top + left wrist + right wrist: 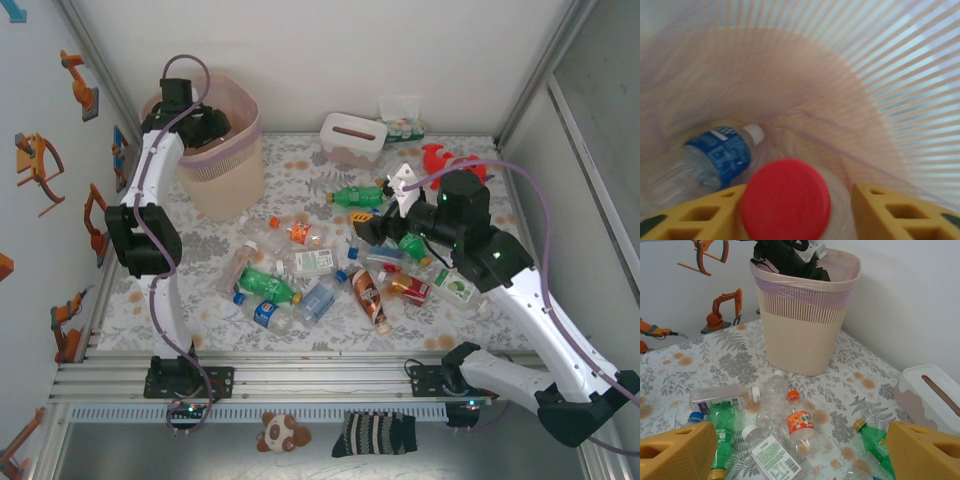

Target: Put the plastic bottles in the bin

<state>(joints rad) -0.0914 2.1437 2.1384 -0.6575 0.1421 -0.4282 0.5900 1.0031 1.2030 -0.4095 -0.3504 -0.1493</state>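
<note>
Bin [222, 170] sits at the surface's [300, 160] far-left corner, side wall [40, 230] close; plastic bottles [300, 270] scatter mid-surface with open room around. Left claw [797, 195] is inside the bin, fingers [700, 215] flanking a red-capped bottle [785, 200], body hidden, can't tell if gripped; right claw [802, 450] is spread wide above the scatter.

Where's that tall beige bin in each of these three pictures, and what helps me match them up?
Top external: bin upper left, near the back wall.
Left wrist: bin seen from inside, its ribs at right.
Right wrist: bin top centre.
Shared landmark: its pink liner.
</note>
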